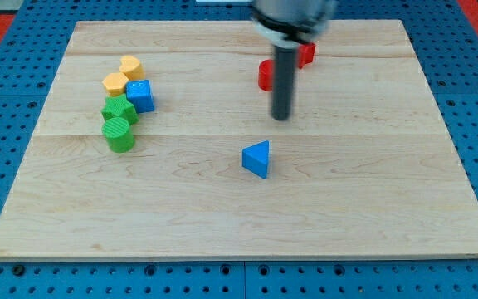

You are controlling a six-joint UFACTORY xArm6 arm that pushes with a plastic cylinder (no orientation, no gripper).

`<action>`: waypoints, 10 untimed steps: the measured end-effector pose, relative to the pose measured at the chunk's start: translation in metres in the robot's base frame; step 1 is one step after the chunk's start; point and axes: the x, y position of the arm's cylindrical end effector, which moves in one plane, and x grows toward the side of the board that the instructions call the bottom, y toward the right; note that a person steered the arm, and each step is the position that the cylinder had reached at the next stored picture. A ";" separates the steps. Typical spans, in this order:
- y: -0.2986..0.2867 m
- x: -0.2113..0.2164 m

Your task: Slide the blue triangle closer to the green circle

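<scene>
Wooden board (372,208) spread wide, my tip (281,117) bare and touching no block — over bare board behind the blue triangle (257,159) at centre, red block (265,75) behind the rod, green circle (120,134) well apart at the view's left, beneath a green, blue and yellow cluster.

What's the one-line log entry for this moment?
my tip behind blue triangle, apart | green circle far left | no contact
</scene>
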 end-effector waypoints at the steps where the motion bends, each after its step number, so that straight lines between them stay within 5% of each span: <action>1: 0.051 0.046; 7: -0.113 0.069; 10: -0.130 0.075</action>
